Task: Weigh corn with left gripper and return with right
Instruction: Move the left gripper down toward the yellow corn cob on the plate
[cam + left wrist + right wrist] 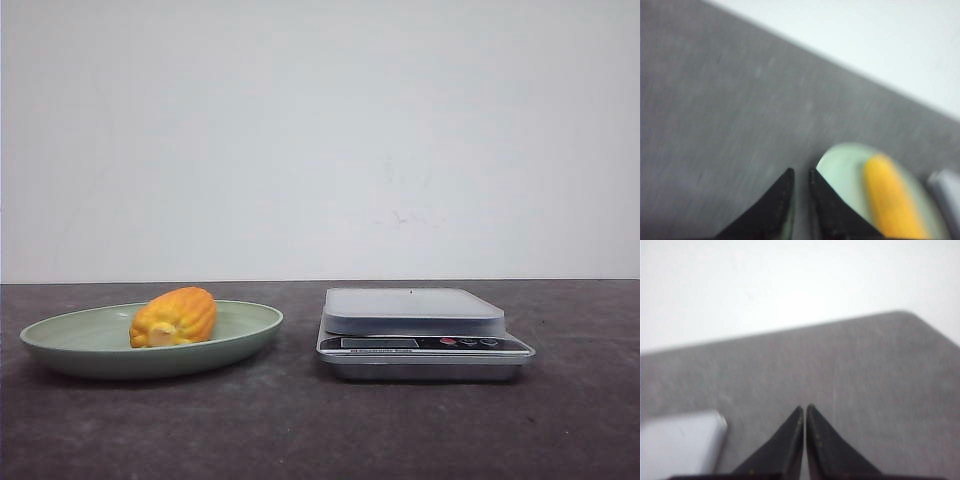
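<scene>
My left tool (801, 172) hangs over the worktop (715, 125), tips nearly together w/ a narrow gap, empty. Right tool (804, 408) pinched closed, empty. Corn (892, 200) lies in green plate (840, 165), lower right of frame, just right of left tool.

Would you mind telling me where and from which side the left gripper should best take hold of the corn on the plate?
Probably across the middle of the corn, coming down from above. It lies on its side in the shallow green plate, pale cut end toward the camera, so the raised rim blocks a low sideways approach. Fingers should close across its ridged width, not along its length. The left gripper looks nearly shut and must open first.
</scene>
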Available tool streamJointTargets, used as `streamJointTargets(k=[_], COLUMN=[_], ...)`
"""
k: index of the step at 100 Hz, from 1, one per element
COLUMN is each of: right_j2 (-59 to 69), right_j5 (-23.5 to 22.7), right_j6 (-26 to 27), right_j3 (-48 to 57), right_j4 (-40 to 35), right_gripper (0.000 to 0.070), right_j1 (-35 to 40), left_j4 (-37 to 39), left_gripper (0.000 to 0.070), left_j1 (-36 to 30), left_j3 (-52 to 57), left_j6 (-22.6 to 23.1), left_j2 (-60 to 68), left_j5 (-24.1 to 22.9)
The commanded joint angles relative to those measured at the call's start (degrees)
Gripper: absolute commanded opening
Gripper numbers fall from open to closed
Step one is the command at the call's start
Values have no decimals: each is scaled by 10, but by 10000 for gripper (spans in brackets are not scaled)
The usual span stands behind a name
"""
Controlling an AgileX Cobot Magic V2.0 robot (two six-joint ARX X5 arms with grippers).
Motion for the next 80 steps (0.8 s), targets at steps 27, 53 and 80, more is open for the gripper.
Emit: streamJointTargets(k=[27,53,80], right_j2=[179,214,252], right_j5=[-62,-78,-121], right_j6=[7,-11,-11], right_j3=[229,285,313], right_j4=[-54,-93,-146], right_gripper=[192,444,444], right_j1=[5,27,50], left_j4=[-21,-96,-96], left_gripper=[283,504,499], left_j1=[-2,-25,-155], left_j3=[293,395,426], left_j6=[49,66,64], left_j2=[207,298,455], left_j5=[37,81,48])
